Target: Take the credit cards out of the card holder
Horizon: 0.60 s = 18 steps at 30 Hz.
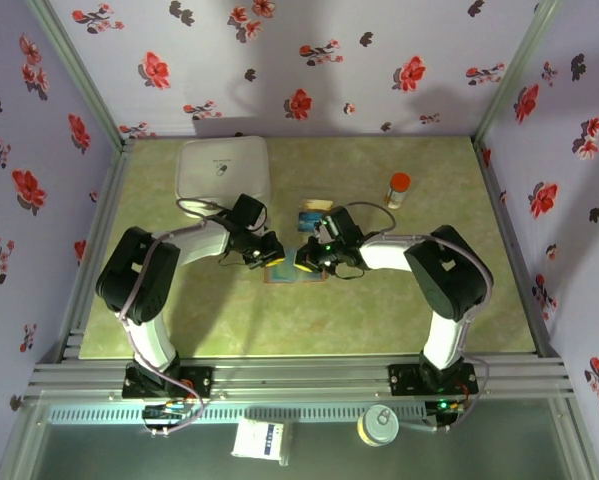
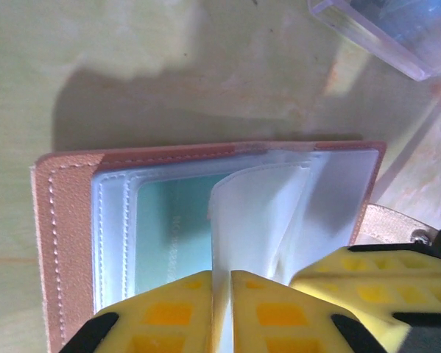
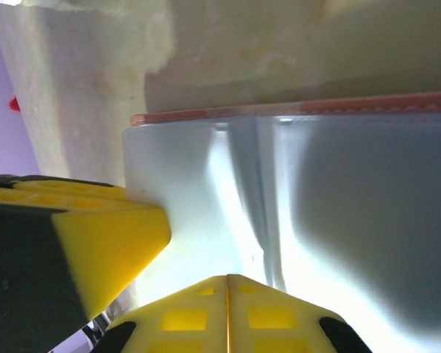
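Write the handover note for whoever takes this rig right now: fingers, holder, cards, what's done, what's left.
The left gripper has its fingers shut on a clear sleeve of the card holder.
The right gripper has its fingers shut at the holder's sleeves; whether it grips one cannot be told.
The card holder lies open between the arms, with a teal card in a sleeve.
The clear tray beyond it holds something blue and yellow, probably cards already out.
Left to do: pull the teal card and check the other sleeves.
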Each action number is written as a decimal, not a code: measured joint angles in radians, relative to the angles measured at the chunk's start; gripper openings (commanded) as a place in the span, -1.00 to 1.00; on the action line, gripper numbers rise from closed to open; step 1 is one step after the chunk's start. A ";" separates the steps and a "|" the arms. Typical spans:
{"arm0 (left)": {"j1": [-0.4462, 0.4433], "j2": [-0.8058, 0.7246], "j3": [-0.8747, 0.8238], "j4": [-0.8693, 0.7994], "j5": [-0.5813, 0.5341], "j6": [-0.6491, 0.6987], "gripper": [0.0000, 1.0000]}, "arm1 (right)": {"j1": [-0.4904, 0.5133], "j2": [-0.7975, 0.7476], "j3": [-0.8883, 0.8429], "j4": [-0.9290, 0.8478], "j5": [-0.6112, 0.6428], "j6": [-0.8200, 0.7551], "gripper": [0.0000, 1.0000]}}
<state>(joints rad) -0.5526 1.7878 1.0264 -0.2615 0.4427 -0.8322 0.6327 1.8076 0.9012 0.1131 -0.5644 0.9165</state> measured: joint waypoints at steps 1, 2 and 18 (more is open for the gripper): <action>0.000 -0.006 0.000 -0.003 0.003 0.000 -0.71 | 0.000 -0.018 0.000 -0.016 0.008 -0.005 -0.80; -0.002 -0.012 0.002 -0.008 0.005 0.000 -0.71 | -0.001 -0.035 0.001 -0.034 0.016 -0.011 -0.80; -0.084 0.034 0.116 -0.031 0.021 0.000 -0.73 | -0.034 -0.151 0.005 -0.218 0.105 -0.080 -0.78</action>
<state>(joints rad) -0.6365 1.8217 1.1427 -0.2920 0.4641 -0.8326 0.5987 1.6562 0.9062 -0.1047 -0.4595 0.8360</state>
